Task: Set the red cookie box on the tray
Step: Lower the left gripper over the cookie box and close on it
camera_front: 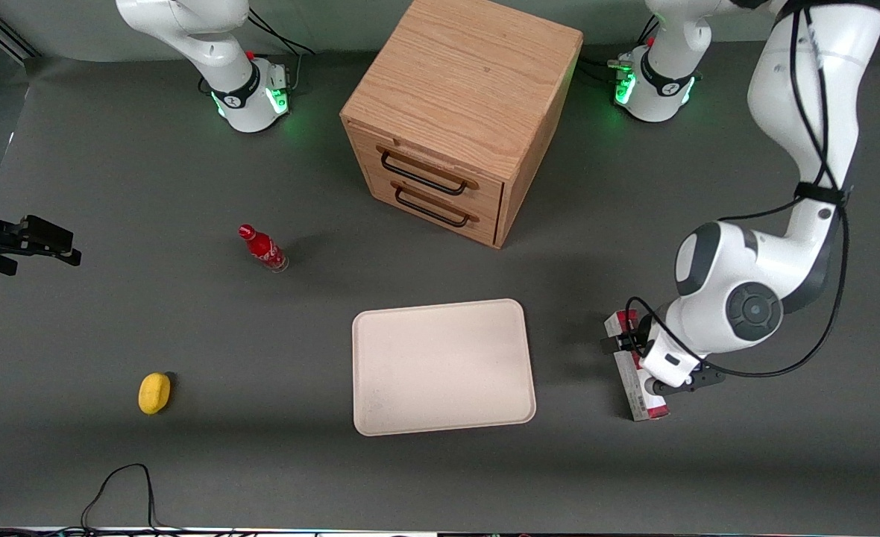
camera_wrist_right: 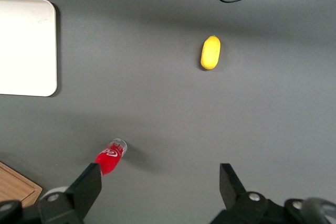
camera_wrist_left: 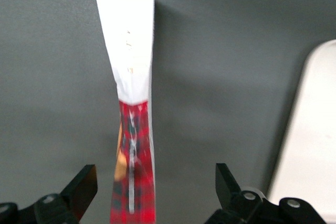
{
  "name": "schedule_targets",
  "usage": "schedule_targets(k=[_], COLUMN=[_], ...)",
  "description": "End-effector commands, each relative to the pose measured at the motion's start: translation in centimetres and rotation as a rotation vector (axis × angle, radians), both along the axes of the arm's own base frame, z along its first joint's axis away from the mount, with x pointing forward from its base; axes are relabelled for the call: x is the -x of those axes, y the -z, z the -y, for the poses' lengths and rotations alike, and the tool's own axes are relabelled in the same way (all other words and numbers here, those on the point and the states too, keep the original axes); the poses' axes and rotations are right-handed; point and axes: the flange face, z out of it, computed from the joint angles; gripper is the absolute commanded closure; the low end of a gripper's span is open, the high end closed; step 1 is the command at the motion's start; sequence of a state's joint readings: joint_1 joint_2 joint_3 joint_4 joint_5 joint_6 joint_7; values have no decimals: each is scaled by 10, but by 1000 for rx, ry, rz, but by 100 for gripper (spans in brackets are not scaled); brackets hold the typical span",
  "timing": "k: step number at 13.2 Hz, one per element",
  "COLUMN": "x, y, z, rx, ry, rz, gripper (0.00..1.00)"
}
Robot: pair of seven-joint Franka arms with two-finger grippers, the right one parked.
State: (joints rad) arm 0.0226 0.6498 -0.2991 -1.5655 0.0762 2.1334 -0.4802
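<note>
The red cookie box [camera_front: 645,403] lies on the dark table beside the tray [camera_front: 444,365], toward the working arm's end. It is long and narrow, red tartan with a white band. My left gripper [camera_front: 638,356] hangs directly over the box's middle. In the left wrist view the gripper [camera_wrist_left: 155,174] is open, and its black fingers [camera_wrist_left: 84,184] straddle the box [camera_wrist_left: 128,56] without touching it. The box sits closer to one finger than the other. The cream tray's rim [camera_wrist_left: 310,145] shows beside the gripper. The tray holds nothing.
A wooden two-drawer cabinet [camera_front: 462,112] stands farther from the front camera than the tray. A small red bottle [camera_front: 263,250] and a yellow object [camera_front: 154,392] lie toward the parked arm's end. A black cable [camera_front: 119,485] runs along the near edge.
</note>
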Motion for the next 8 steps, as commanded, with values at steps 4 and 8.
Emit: schedule_targets(k=[4, 8], x=[-8, -8], y=[40, 38], z=[-14, -10], rx=[-28, -30], ry=[12, 22], rz=[31, 37], gripper=[0, 100])
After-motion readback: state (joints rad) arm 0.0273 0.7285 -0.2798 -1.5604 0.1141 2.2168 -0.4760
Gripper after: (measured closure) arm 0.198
